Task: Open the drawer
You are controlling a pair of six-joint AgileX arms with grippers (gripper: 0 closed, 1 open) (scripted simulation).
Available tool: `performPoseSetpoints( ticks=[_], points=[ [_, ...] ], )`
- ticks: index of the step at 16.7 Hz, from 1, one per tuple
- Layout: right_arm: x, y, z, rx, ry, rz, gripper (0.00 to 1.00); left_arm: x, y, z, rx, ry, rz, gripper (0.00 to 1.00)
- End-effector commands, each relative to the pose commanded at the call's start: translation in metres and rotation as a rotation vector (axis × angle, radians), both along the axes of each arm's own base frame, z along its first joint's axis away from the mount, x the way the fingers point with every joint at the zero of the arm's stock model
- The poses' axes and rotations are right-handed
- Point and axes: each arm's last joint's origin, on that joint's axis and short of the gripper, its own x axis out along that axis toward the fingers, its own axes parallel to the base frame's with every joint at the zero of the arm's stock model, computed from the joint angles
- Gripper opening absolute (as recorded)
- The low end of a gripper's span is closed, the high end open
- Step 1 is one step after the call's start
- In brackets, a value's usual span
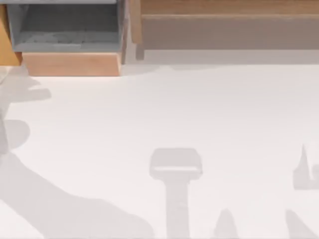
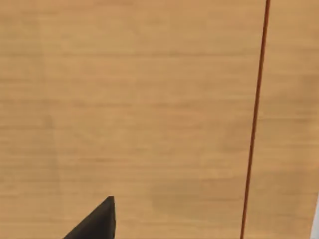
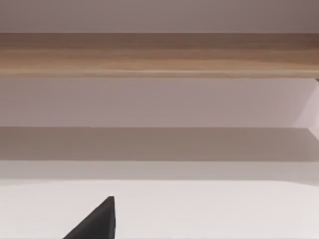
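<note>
The drawer (image 1: 71,64) sits at the table's far left in the top view. Its light-orange front panel faces the table and its grey inner walls and floor (image 1: 70,30) lie exposed behind it. A dark part of my left gripper (image 2: 97,221) shows close to a light-orange wooden surface (image 2: 149,99) crossed by a thin red-brown seam (image 2: 255,124). I cannot tell which piece of wood that is. A dark part of my right gripper (image 3: 97,221) hangs over the white table, facing the wooden ledge (image 3: 159,55).
A long wooden shelf-like ledge (image 1: 224,10) runs along the back right, with a shadowed gap beneath it. A wooden side piece (image 1: 5,47) stands left of the drawer. The white table (image 1: 164,109) carries grey arm shadows at the left and front.
</note>
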Motion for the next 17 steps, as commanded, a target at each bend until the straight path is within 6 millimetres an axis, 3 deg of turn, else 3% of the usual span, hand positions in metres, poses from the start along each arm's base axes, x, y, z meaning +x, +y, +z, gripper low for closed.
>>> performPoseSetpoints(
  ticks=[4,17],
  points=[
    [0.0,0.0,0.0,0.0,0.0,0.0,1.0,0.0013,0.0,0.0,0.0,0.0,0.0,1.0],
    [0.0,0.0,0.0,0.0,0.0,0.0,1.0,0.0013,0.0,0.0,0.0,0.0,0.0,0.02]
  ],
)
